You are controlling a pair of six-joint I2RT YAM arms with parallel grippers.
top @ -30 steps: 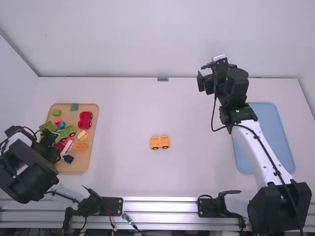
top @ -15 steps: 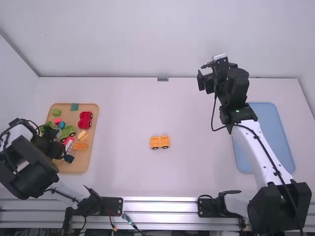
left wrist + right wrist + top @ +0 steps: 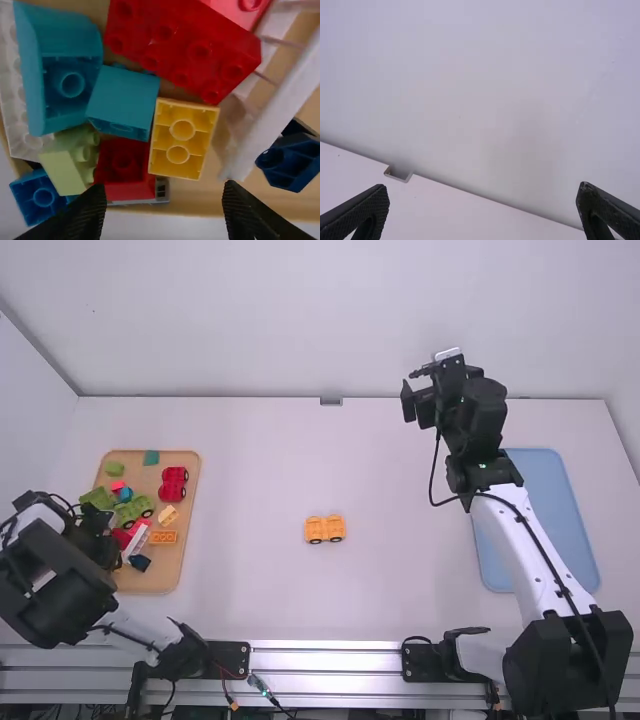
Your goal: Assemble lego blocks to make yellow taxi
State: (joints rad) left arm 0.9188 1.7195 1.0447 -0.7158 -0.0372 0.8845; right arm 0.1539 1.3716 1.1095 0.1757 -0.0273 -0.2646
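High view puts the left gripper over the wooden tray's left part, fingers partly open, gripping nothing; the yellow block lies near the tray's rim. Right of that tray, across a broad table stretch, stands the yellow wheeled base. Farther right of it, the right gripper hangs raised, fingers well apart, empty.

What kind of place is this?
It looks like a robot workshop or lab, I think: there's a white table, a robot arm fixed to a metal rail, and a wooden tray of toy blocks.
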